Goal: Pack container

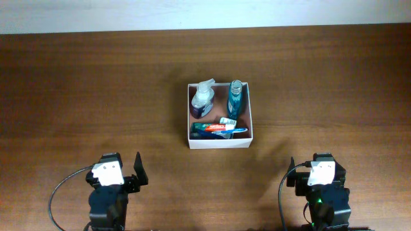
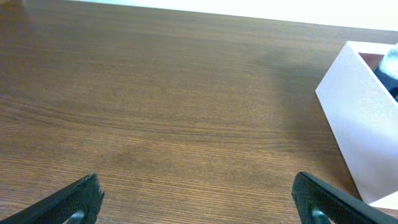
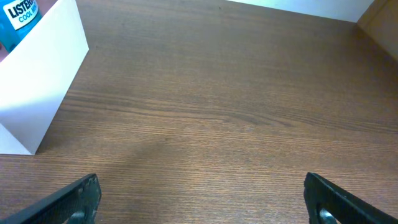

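The container (image 1: 219, 142) is a square white box with a pinkish-brown inside, at the table's middle. Inside lie a white-pump soap bottle (image 1: 203, 98), a blue-green mouthwash bottle (image 1: 234, 98) and a toothpaste tube (image 1: 218, 128). My left gripper (image 2: 198, 198) is open and empty over bare wood, near the front left; the box wall (image 2: 360, 118) shows at its right. My right gripper (image 3: 202, 199) is open and empty near the front right; the box wall (image 3: 43, 81) and the mouthwash label (image 3: 18, 15) show at its upper left.
The wooden table (image 1: 96, 96) runs to a pale wall at the far edge. Both arms (image 1: 112, 186) (image 1: 321, 186) sit at the front edge, apart from the box.
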